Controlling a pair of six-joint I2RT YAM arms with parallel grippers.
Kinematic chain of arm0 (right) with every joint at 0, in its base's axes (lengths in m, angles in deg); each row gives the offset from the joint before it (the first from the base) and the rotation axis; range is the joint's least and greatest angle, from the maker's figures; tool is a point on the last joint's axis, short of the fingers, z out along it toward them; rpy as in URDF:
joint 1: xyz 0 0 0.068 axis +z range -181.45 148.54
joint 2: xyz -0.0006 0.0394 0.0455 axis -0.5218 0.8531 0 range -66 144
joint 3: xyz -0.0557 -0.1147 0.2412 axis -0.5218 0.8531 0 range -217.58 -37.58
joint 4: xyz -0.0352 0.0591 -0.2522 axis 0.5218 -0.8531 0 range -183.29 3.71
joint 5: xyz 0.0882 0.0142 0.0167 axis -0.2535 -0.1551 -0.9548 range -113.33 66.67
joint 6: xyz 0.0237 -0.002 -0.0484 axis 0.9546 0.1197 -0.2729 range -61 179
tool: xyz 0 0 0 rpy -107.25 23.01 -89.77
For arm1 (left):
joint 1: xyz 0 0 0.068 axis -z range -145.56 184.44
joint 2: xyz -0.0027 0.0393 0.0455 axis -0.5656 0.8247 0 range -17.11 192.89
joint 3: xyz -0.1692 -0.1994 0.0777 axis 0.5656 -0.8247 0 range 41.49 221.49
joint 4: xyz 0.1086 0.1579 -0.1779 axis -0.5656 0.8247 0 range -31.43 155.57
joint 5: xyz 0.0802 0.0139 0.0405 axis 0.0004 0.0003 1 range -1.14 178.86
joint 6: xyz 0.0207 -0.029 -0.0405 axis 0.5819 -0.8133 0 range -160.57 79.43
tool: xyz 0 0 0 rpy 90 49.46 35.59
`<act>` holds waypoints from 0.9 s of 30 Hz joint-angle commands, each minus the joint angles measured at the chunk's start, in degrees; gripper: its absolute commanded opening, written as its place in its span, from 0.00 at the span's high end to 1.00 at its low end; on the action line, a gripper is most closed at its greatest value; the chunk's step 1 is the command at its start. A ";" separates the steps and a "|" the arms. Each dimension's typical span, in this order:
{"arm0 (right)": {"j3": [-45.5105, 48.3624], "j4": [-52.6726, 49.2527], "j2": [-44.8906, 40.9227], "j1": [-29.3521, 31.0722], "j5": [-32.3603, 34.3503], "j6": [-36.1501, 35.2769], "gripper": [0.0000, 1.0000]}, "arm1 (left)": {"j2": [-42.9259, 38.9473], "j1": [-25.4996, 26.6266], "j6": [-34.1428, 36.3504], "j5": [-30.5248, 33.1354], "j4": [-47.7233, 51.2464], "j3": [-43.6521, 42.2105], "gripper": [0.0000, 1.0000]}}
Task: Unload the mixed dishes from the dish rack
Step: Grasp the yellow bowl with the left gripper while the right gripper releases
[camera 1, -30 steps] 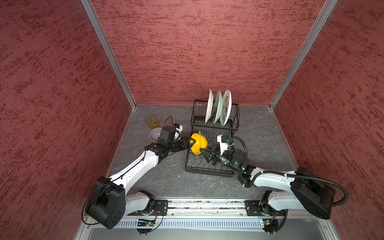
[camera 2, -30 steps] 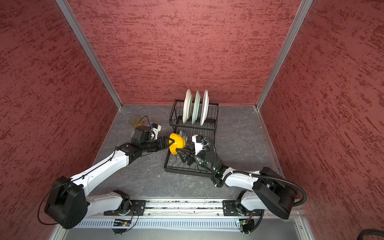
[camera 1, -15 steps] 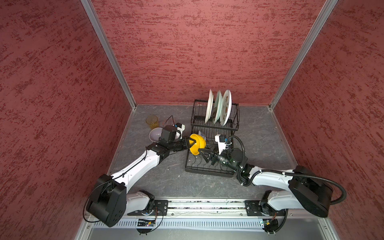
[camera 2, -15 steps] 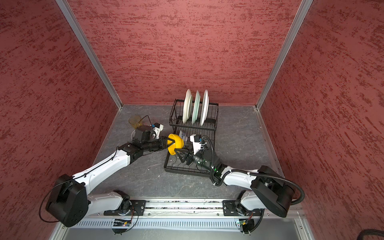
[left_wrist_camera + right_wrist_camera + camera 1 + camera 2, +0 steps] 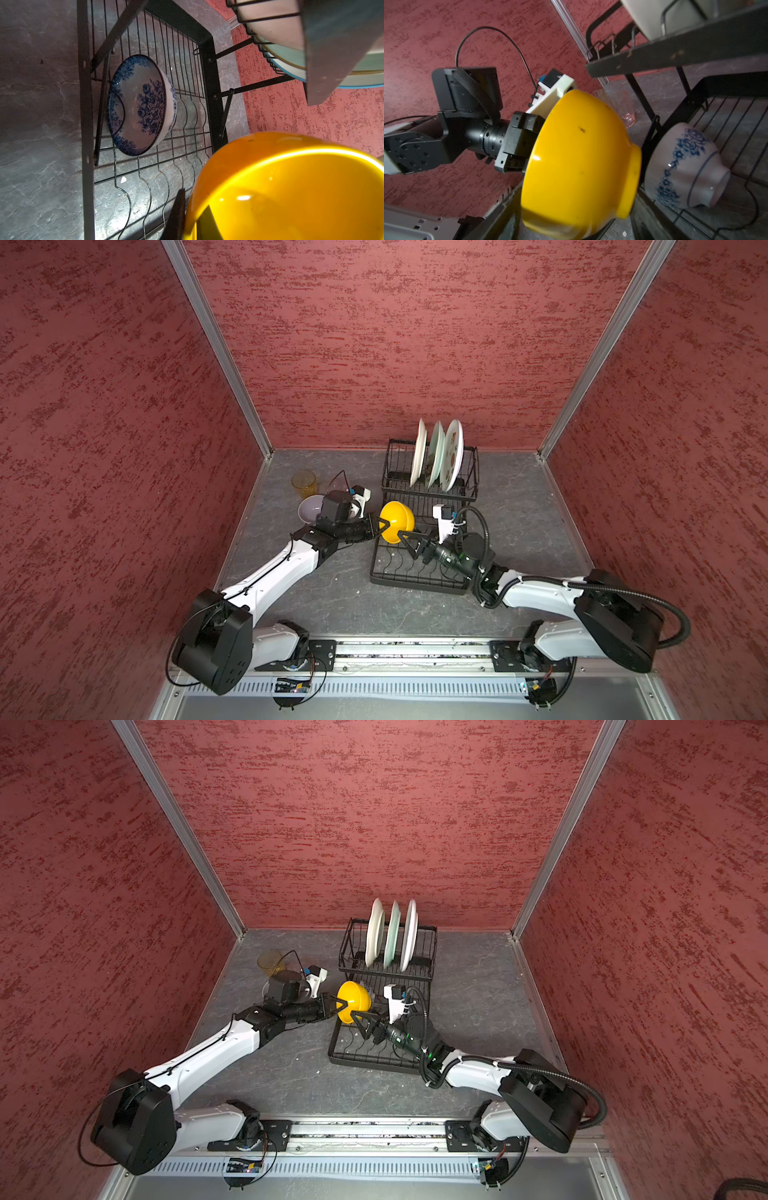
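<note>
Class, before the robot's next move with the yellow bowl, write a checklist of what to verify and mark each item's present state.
1. Grip: left gripper shut on the yellow bowl at its rim: ok.
2. Release: right gripper free of the bowl: cannot tell.
3. Neighbour: blue-white bowl rests in the dish rack, apart from the held bowl: ok.
4. Stability: three plates upright in the back tier: ok.
5. Landing spot: bare table left of the rack: ok.

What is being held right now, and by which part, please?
The left gripper pinches the yellow bowl by its rim; whether the right gripper grips it cannot be told.
</note>
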 commanded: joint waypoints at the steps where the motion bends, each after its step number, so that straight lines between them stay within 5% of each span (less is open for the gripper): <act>1: -2.06 3.37 -0.75 1.90 -3.18 -2.81 0.14 | -0.02 0.10 -1.30 4.39 0.93 -0.32 1.00; 15: -0.44 0.60 -2.90 1.87 2.77 -5.90 0.01 | -2.36 -1.76 -0.49 5.28 3.60 -0.44 1.00; 27: 1.06 -5.65 -5.80 1.90 8.00 -9.16 0.01 | -7.45 -14.77 3.04 6.71 11.99 -0.14 1.00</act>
